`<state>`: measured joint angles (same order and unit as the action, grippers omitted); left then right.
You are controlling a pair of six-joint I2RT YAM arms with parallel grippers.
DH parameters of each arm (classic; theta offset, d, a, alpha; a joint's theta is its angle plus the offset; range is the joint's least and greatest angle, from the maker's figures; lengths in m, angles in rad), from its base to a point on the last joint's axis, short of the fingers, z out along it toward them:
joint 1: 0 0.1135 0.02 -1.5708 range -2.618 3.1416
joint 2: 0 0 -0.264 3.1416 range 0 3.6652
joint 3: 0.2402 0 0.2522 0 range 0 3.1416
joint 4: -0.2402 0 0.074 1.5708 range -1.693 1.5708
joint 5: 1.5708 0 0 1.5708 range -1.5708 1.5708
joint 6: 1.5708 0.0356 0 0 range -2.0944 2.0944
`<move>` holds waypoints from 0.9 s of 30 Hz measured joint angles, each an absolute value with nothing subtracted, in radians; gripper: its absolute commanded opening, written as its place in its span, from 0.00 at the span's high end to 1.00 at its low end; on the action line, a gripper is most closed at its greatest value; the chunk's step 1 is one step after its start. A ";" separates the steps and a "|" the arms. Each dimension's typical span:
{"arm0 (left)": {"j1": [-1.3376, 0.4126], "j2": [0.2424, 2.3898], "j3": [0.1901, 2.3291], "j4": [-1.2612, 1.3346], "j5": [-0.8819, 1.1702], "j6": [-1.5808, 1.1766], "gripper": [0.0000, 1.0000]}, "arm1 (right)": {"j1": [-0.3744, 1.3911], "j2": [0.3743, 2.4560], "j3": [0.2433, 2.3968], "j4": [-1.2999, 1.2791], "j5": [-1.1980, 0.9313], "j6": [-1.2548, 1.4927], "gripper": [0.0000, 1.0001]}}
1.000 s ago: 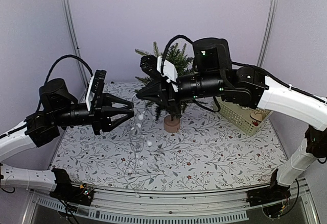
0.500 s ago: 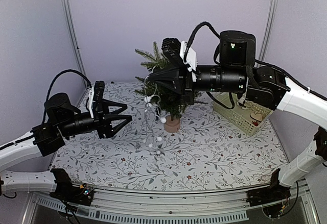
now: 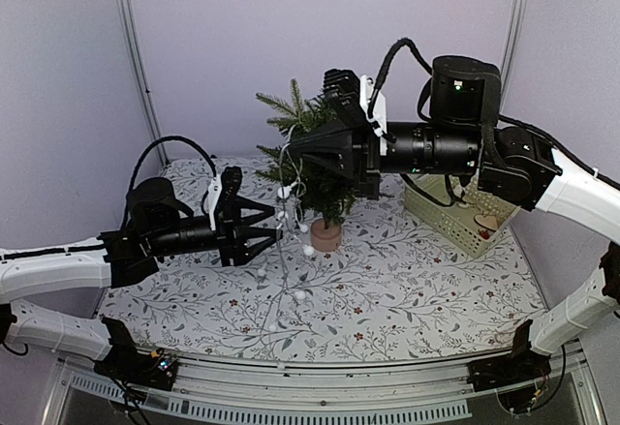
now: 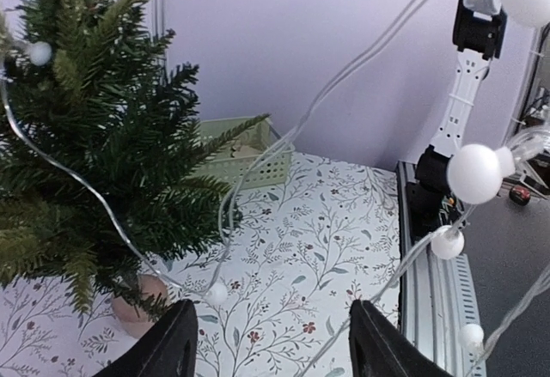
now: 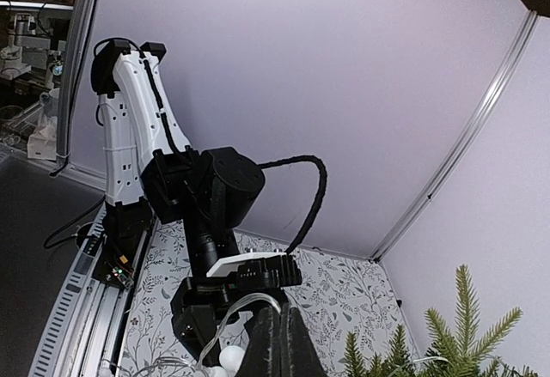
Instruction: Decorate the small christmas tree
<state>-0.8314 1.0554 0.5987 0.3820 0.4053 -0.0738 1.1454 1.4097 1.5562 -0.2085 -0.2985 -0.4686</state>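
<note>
The small christmas tree [image 3: 312,130] stands on its tan base [image 3: 325,236] at the back of the table, and it fills the left of the left wrist view [image 4: 94,154]. My right gripper [image 3: 294,150] is high against the tree's left side. It is shut [image 5: 280,343] on a clear light string with white balls [image 3: 299,295] that hangs down to the table. One strand [image 4: 51,171] lies across the branches. My left gripper [image 3: 274,236] is open [image 4: 275,343] low beside the hanging string, and a strand of it runs between its fingers.
A pale green basket [image 3: 455,217] stands at the back right, behind the tree in the left wrist view [image 4: 245,158]. The table has a floral cloth [image 3: 407,289]. The metal rail [image 3: 320,377] runs along the near edge. The right arm [image 3: 436,149] reaches across above the tree.
My right gripper has risen and shifted right with the string, up to the tree. My left gripper has opened wider, dropped lower and moved right towards the hanging string.
</note>
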 measured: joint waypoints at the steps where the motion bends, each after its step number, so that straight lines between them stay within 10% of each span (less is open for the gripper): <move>1: -0.837 1.071 0.607 0.387 0.421 -0.068 0.40 | 1.145 1.410 1.556 -0.208 -0.301 -0.469 1.00; 5: -0.852 1.122 0.638 0.413 0.483 -0.049 0.52 | 1.145 1.410 1.556 -0.209 -0.306 -0.469 1.00; 11: -0.860 1.139 0.644 0.444 0.559 -0.029 0.44 | 1.145 1.410 1.556 -0.208 -0.305 -0.470 1.00; 22: -0.867 1.139 0.655 0.448 0.557 -0.013 0.99 | 1.145 1.407 1.535 -0.200 -0.301 -0.471 1.00; 27: -0.867 1.103 0.655 0.444 0.485 -0.027 1.00 | 1.145 1.375 1.483 -0.194 -0.272 -0.471 1.00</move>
<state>-0.8665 1.1027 0.6552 0.4438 0.4847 -0.0265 1.1454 1.3754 1.4830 -0.1936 -0.2722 -0.4709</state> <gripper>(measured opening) 0.014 0.009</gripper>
